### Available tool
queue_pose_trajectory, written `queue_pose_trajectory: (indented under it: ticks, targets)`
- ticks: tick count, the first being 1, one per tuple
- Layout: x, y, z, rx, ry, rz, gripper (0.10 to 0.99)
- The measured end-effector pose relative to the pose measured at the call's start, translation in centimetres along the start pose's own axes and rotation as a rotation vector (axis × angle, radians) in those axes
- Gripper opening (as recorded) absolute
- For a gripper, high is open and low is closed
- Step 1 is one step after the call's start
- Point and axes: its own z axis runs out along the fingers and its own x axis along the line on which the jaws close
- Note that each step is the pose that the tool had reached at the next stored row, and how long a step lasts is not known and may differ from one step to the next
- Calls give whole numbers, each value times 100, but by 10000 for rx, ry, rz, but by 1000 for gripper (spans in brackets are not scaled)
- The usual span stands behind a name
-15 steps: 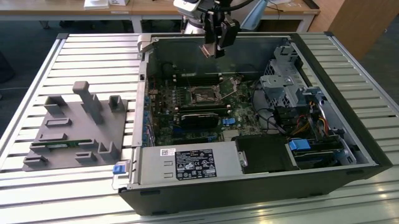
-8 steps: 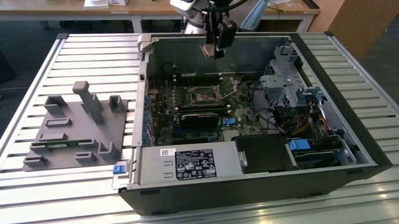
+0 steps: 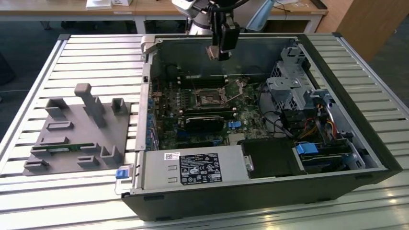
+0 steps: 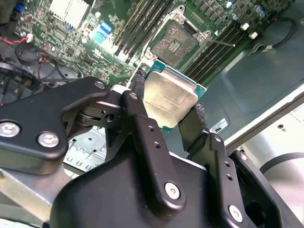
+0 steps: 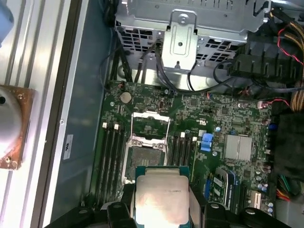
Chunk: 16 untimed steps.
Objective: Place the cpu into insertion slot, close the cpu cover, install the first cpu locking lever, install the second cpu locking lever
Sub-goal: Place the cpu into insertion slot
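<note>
Fingers (image 4: 142, 118) of black metal pinch the small flat square grey-topped cpu (image 4: 170, 97) by opposite edges, well clear of the small square dark insertion slot (image 4: 173, 43), with the thin silver cpu cover (image 5: 150, 124) open beside that slot.

Room light was even and cool, with no hard shadows. In the exterior view the slatted table (image 3: 96, 57) shone pale with a soft sheen. It was dimmer inside the computer case (image 3: 255, 201), and the corners had gone nearly black. In the first wrist view the table's slats burned out almost white. The cpu (image 4: 170, 99) caught a dull glare on its metal top in both wrist views.
</note>
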Motion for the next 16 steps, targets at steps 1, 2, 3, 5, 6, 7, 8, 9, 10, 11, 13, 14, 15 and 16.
queue_pose_trajectory:
  ticks: [1, 2, 3, 5, 6, 7, 8, 9, 10, 11, 13, 14, 15, 16]
  targets:
    - [0, 0, 1, -2, -6, 85, 541]
    - [0, 0, 1, -4, -14, 172, 541]
    - [0, 0, 2, -5, -23, 265, 541]
    - [2, 0, 3, -8, -38, 444, 541]
    - [5, 0, 5, -9, -47, 534, 541]
    - [8, 0, 9, -11, -54, 625, 541]
    - [11, 0, 16, -13, -61, 712, 541]
    - [13, -1, 24, -14, -64, 761, 541]
    - [14, -1, 34, -13, -67, 791, 541]
    - [15, -2, 48, -10, -70, 825, 541]
    - [17, -5, 83, -3, -72, 859, 541]
    - [17, -6, 101, -2, -74, 864, 541]
    - [17, -8, 120, 0, -75, 871, 541]
    - [17, -10, 138, 2, -76, 876, 541]
